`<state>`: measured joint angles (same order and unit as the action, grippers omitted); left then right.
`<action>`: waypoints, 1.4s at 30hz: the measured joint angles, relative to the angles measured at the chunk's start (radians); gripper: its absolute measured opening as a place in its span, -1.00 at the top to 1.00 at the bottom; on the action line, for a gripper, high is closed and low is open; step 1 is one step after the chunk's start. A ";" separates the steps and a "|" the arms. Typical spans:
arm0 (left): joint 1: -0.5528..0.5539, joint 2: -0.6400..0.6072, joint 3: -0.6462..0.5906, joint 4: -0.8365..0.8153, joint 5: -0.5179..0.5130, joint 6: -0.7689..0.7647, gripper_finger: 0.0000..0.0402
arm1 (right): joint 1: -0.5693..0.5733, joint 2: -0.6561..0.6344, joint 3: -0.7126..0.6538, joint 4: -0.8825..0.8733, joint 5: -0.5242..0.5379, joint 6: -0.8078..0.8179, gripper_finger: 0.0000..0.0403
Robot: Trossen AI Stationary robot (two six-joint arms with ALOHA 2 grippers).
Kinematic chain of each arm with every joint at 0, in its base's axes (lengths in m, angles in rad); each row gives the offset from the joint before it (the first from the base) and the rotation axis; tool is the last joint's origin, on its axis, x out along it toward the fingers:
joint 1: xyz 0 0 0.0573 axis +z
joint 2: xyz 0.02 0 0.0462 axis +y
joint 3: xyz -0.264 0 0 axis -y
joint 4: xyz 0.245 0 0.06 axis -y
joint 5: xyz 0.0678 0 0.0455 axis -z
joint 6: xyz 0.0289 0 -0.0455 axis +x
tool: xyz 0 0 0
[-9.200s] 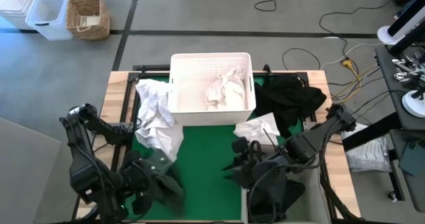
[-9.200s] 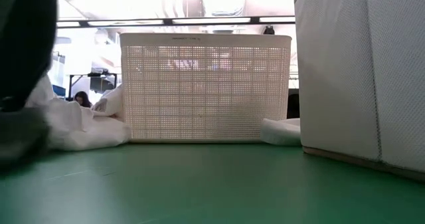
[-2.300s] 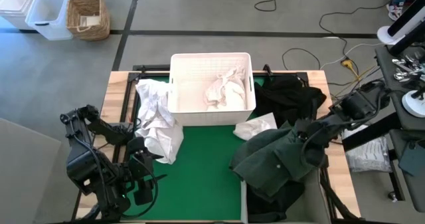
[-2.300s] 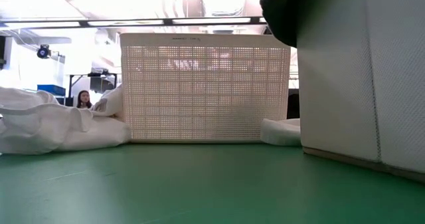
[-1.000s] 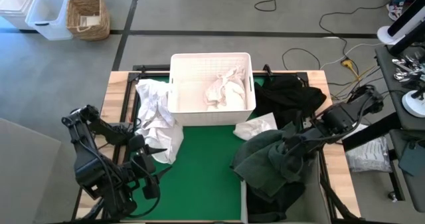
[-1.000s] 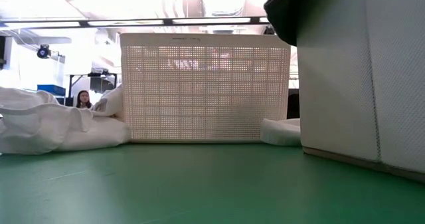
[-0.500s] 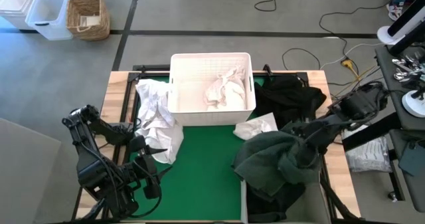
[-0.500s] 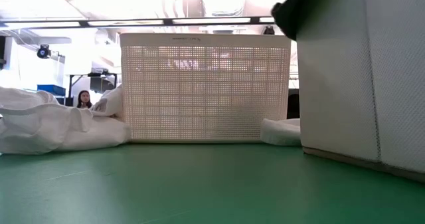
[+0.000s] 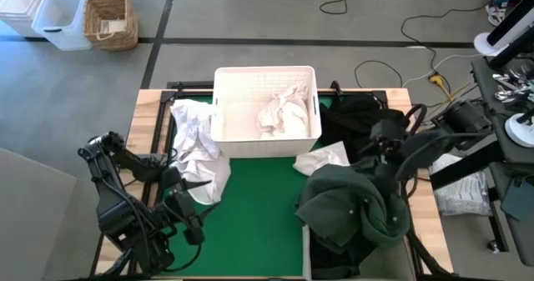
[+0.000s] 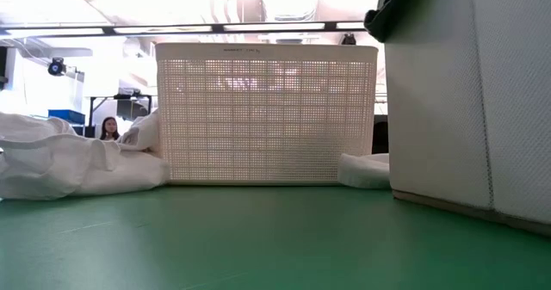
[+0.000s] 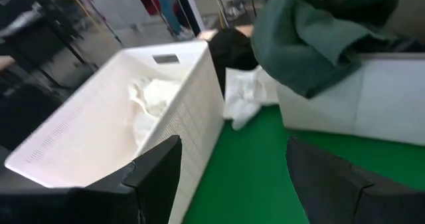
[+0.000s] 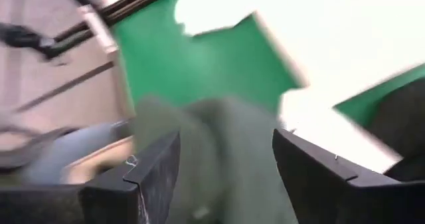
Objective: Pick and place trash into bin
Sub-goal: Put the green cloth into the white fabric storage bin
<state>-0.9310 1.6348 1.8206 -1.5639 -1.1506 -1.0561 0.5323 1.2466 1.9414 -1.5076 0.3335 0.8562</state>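
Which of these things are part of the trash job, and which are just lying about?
Job:
- white tub
- white sheets
- small white sheet
- dark green garment
- black garment

Lying about:
- wicker basket, on the floor
- clear boxes, on the floor
- cables, on the floor

Table (image 9: 146, 114): wooden top, green mat (image 9: 259, 214) at centre. On it: white tub (image 9: 265, 112) at far edge; crumpled white sheets (image 9: 198, 148) left of tub; smaller white sheet (image 9: 321, 158) and black garment (image 9: 363, 118) to its right.
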 joint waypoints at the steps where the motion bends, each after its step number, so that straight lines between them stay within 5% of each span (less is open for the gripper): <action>1: 0.000 0.000 0.000 0.000 -0.015 0.003 -0.23 | 0.000 0.000 -0.014 -0.001 0.047 -0.024 -0.14; 6: 0.000 0.000 -0.001 0.000 -0.059 0.005 -0.23 | 0.000 0.003 -0.128 -0.001 0.278 -0.016 -0.08; 16: 0.014 0.000 -0.112 0.014 -0.232 -0.027 -0.23 | 0.077 -0.008 -0.387 0.178 0.302 -0.192 0.16; 25: 0.035 0.000 -0.238 0.102 -0.280 -0.030 -0.23 | 0.179 -0.010 -0.490 0.187 0.454 -0.091 0.77; 28: 0.039 0.000 -0.246 0.112 -0.281 -0.042 -0.23 | 0.186 -0.016 -0.490 0.171 0.453 -0.060 0.92; 42: 0.045 0.000 -0.247 0.117 -0.280 -0.065 -0.23 | 0.190 -0.015 -0.505 0.025 0.253 0.016 0.94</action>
<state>-0.8865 1.6348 1.5738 -1.4465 -1.4303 -1.1210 0.7225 1.2321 1.4363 -1.4828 0.5868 0.8721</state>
